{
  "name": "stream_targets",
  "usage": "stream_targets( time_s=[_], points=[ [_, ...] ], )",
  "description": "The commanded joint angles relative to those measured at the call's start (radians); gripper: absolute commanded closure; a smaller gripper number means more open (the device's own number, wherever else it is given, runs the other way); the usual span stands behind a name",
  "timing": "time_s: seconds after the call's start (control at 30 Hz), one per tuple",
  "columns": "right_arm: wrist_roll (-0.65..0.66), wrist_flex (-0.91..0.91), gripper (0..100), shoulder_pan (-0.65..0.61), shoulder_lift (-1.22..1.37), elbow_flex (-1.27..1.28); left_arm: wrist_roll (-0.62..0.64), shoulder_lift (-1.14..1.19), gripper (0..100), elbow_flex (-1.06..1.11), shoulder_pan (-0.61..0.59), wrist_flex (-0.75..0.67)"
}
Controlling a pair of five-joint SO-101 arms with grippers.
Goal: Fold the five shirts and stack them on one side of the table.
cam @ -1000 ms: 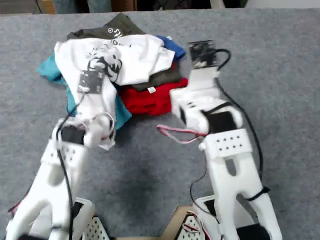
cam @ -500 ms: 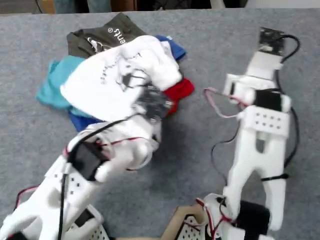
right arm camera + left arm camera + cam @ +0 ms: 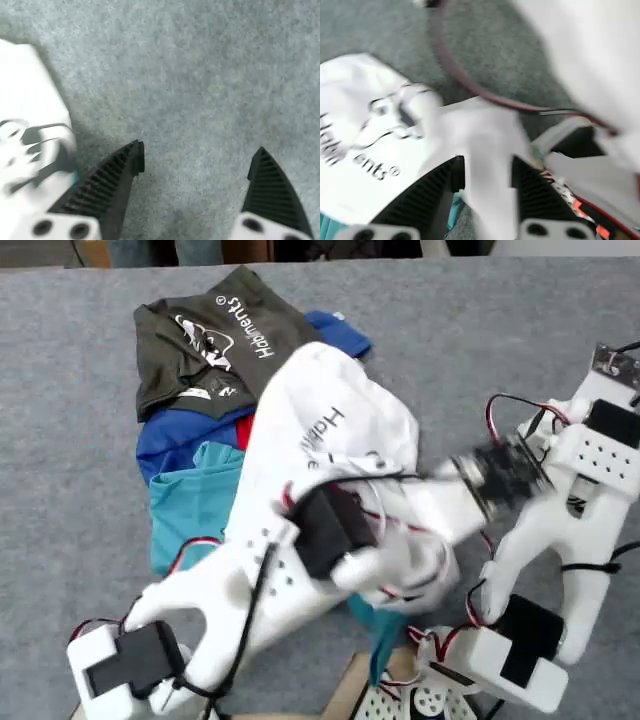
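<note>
I've swung my left gripper (image 3: 487,172) across toward the right arm, dragging the white shirt (image 3: 335,425) off the pile (image 3: 200,430). Its fingers (image 3: 440,187) are opening around a fold of the shirt. My right gripper (image 3: 197,170) gapes wide over grey table (image 3: 200,75), holding nothing.

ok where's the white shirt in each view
high view: white shirt in mid table, lying over the other shirts.
left wrist view: white shirt beside the left pincer, which is opening around a fold of it.
right wrist view: white shirt beside one finger of the open right pincer.
shared landmark: the shirt's dark print, with the grey table cover around it.
</note>
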Motion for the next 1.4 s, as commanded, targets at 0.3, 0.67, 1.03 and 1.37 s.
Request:
stream_targets(
  time_s=[0.3,0.67,1.03,1.37],
  points=[
    [0.164,0.193,65.8,-0.405,0.008,-0.229,0.094,-0.176,65,0.234,-0.894,0.012],
    [0.163,-0.091,65.9,-0.833,0.489,-0.229,0.103,0.077,65,0.782,-1.155,-0.232],
    [0.169,-0.089,96.3,-0.760,0.604,-0.321,0.192,0.249,96,0.791,-1.142,-0.348],
    [0.170,-0.097,98.5,-0.554,0.286,-0.321,0.186,0.249,97,0.789,-1.187,-0.402]
  ],
)
